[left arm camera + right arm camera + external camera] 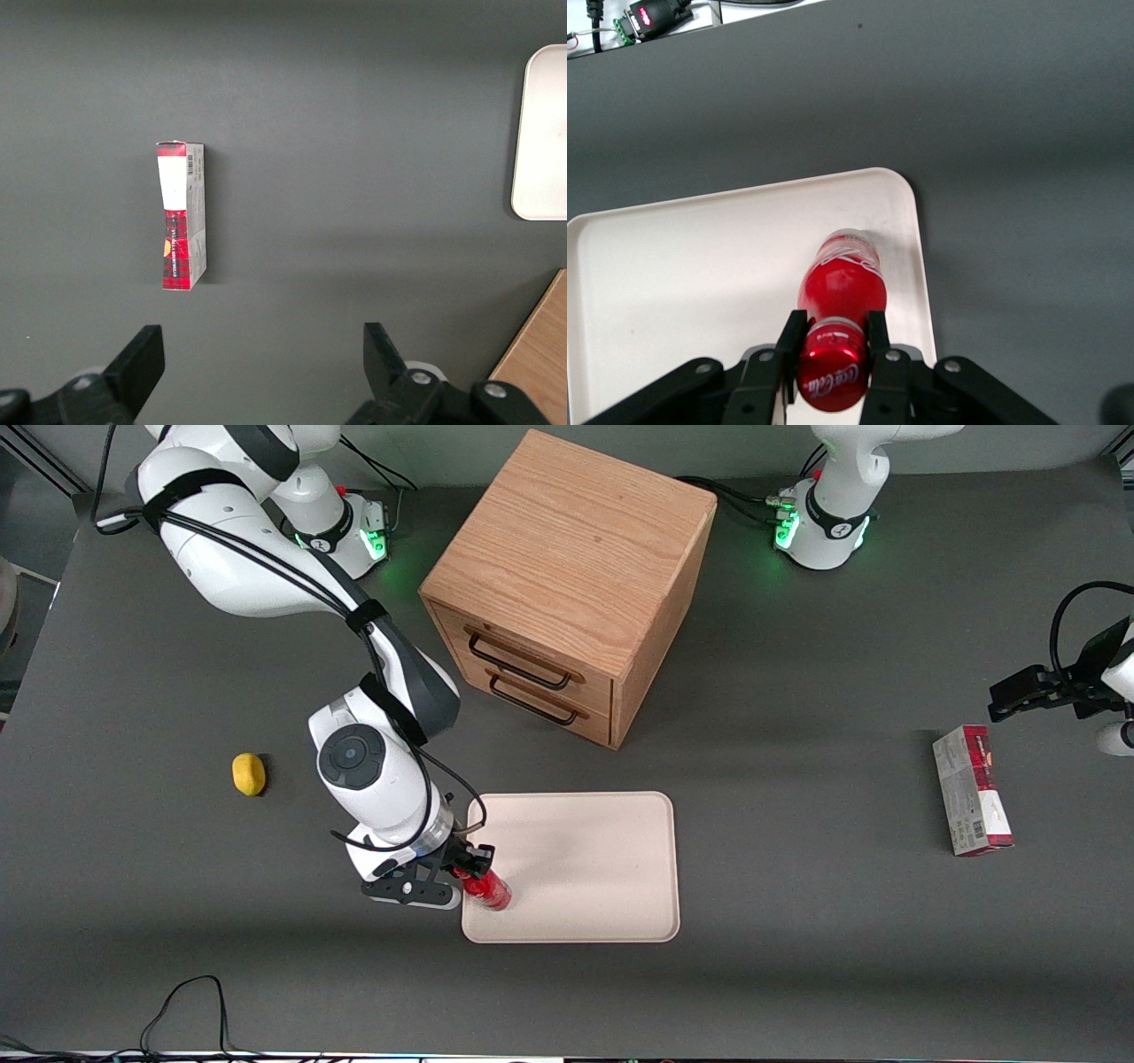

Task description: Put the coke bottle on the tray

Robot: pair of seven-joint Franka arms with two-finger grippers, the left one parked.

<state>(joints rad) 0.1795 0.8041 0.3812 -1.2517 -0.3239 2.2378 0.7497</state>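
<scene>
The coke bottle (485, 888) is small and all red, with white lettering on its cap (833, 376). My right gripper (468, 865) is shut on its neck, and the bottle stands upright over the tray's corner nearest the front camera, at the working arm's end. In the right wrist view the black fingers (788, 341) press the cap from both sides, with the bottle body (842, 283) over the tray (682, 274). The tray (585, 868) is cream-white, flat and rectangular, in front of the drawer cabinet. I cannot tell whether the bottle's base touches the tray.
A wooden drawer cabinet (567, 584) stands farther from the front camera than the tray. A yellow lemon-like object (249, 773) lies toward the working arm's end. A red-and-white carton (972, 788) lies toward the parked arm's end and shows in the left wrist view (182, 215).
</scene>
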